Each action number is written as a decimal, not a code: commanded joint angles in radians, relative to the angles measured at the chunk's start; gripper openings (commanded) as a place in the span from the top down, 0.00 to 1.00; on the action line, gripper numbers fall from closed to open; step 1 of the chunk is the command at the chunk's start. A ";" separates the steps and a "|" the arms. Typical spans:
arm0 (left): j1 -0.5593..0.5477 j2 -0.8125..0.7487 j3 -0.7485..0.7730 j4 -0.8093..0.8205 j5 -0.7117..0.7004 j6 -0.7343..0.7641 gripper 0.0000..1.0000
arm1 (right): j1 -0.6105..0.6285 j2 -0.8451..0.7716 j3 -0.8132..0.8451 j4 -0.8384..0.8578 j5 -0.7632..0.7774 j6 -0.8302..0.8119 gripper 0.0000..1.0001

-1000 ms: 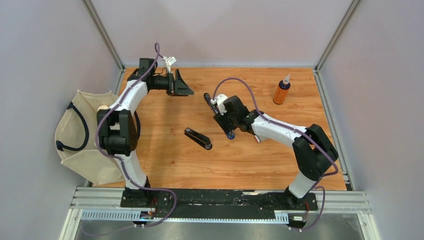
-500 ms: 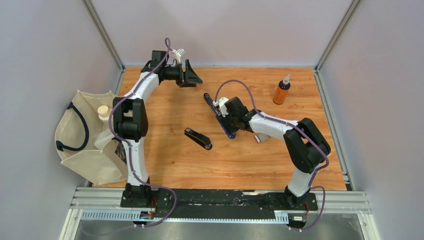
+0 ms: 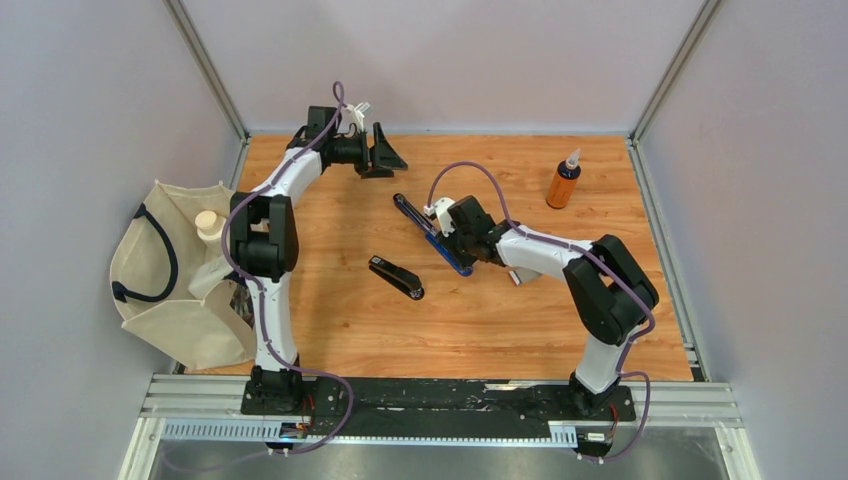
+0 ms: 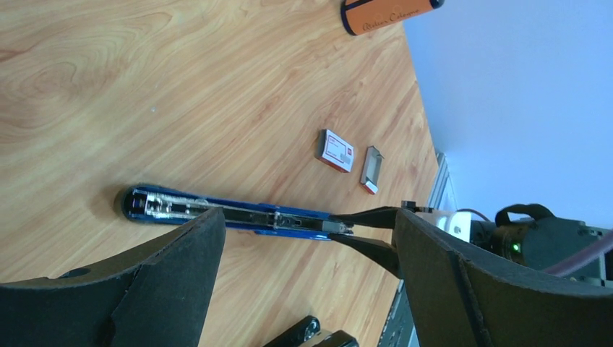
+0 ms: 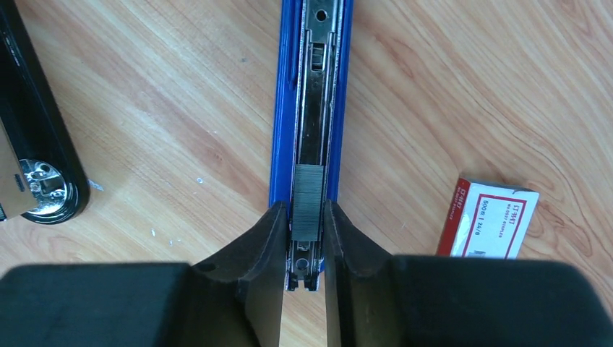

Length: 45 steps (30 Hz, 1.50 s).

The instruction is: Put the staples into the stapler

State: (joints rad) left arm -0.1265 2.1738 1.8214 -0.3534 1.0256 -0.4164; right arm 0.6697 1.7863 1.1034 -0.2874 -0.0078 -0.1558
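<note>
One staple strip in the open blue stapler's channel, right fingers closing around it; left fingers spread, empty.

My left gripper hangs spread wide on an outstretched arm; my right gripper, reached low, closes around the stapler's channel with the staple strip in it.

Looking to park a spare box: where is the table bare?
Bare wood: the near strip between both arm bases, below the black stapler; also the far edge between left gripper and orange bottle. Crowded mid-table: right gripper, staple strip, blue stapler, staple box.
</note>
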 commanded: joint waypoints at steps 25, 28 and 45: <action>-0.009 0.003 -0.212 0.171 -0.197 -0.021 0.05 | 0.059 0.021 -0.022 0.019 -0.017 0.002 0.77; -0.009 -0.002 -0.218 0.179 -0.229 -0.022 0.05 | 0.059 0.022 -0.022 0.019 -0.021 0.001 0.77; -0.038 0.072 -0.185 0.117 -0.298 0.007 0.05 | 0.057 0.028 -0.017 0.014 -0.037 0.002 0.77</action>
State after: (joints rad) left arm -0.1432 2.2337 1.6089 -0.2420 0.7399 -0.4210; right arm 0.7170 1.7863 1.0924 -0.2646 -0.0090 -0.1547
